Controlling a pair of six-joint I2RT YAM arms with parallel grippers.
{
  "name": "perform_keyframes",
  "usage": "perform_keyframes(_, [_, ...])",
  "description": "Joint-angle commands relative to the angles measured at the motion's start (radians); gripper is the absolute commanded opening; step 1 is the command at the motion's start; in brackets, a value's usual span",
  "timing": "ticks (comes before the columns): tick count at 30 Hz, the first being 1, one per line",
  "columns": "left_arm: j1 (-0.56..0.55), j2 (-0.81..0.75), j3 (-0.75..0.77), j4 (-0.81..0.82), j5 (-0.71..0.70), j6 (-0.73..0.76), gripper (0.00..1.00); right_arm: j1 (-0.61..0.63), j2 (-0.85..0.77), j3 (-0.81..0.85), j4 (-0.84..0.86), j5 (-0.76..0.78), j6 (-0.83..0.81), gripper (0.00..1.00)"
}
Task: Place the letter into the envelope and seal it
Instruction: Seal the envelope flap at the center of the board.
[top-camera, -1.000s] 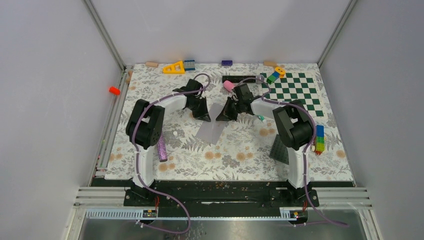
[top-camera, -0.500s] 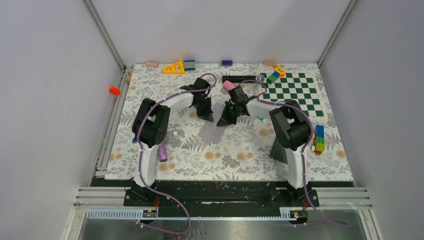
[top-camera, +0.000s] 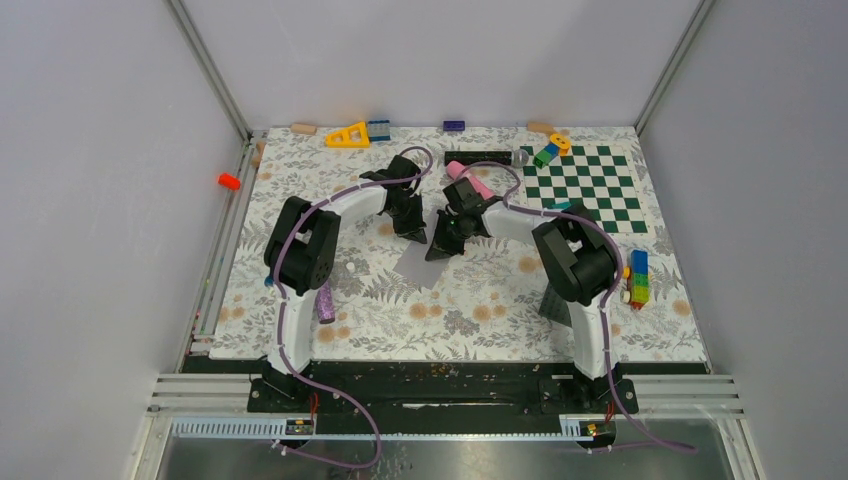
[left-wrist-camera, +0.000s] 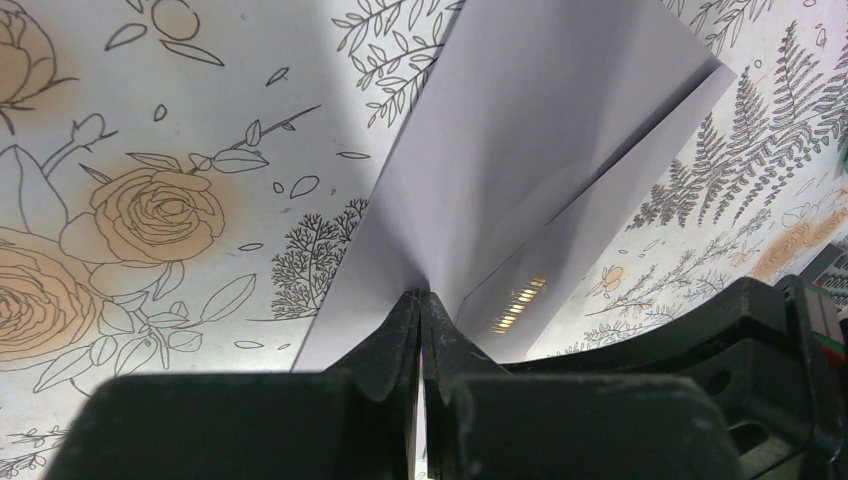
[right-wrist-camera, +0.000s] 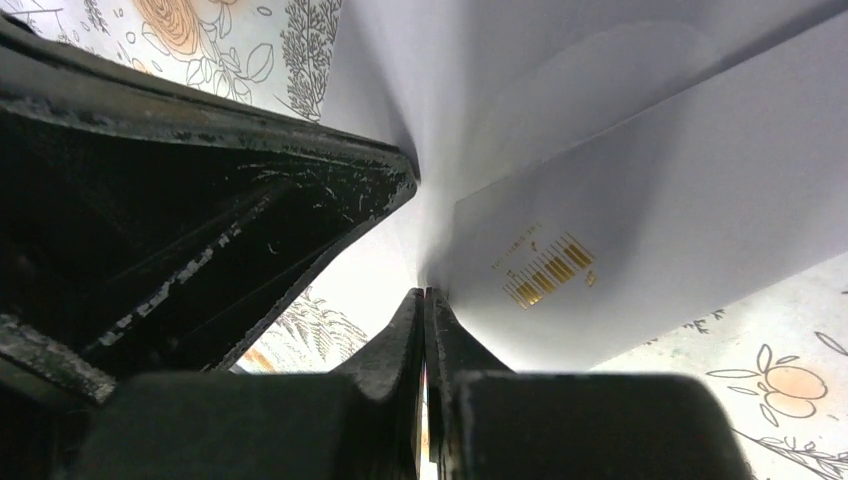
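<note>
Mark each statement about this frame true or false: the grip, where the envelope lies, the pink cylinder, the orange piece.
1. The left fingers and right fingers are both shut on the envelope. True.
2. The envelope lies on the checkerboard. False: it is over the floral mat, left of the checkerboard.
3. A pink cylinder lies left of the checkerboard. True.
4. The orange piece sits on the mat. False: it is off the mat, beyond its left edge.

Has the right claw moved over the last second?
Yes. The right claw, shut on the envelope, has moved down the frame, farther from the checkerboard.
</note>
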Motion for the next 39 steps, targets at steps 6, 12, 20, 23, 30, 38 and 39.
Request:
perform_keyframes(6, [-0.001, 0.042, -0.026, -0.034, -0.091, 0.015, 0.00, -0.016, -0.046, -0.017, 0.067, -0.140, 0.008, 0.00])
perform_keyframes(12, [-0.001, 0.036, -0.025, -0.034, -0.096, 0.020, 0.00, -0.081, -0.072, 0.024, 0.071, -0.164, 0.008, 0.00])
perform_keyframes(20, [-0.007, 0.039, -0.021, -0.035, -0.095, 0.018, 0.00, -0.087, -0.018, 0.099, -0.103, 0.026, -0.068, 0.00])
perform_keyframes(23, [-0.007, 0.039, -0.022, -0.036, -0.094, 0.018, 0.00, -0.063, 0.017, 0.136, -0.162, 0.063, -0.101, 0.00])
perform_keyframes(30, [-0.007, 0.038, -0.023, -0.036, -0.094, 0.018, 0.00, -0.005, 0.055, 0.170, -0.251, 0.157, -0.140, 0.00])
perform_keyframes(38, [-0.007, 0.038, -0.025, -0.036, -0.097, 0.018, 0.00, 0.034, 0.051, 0.162, -0.268, 0.155, -0.148, 0.00])
perform_keyframes(39, [-0.007, 0.039, -0.025, -0.036, -0.098, 0.018, 0.00, 0.039, 0.047, 0.158, -0.268, 0.154, -0.152, 0.00])
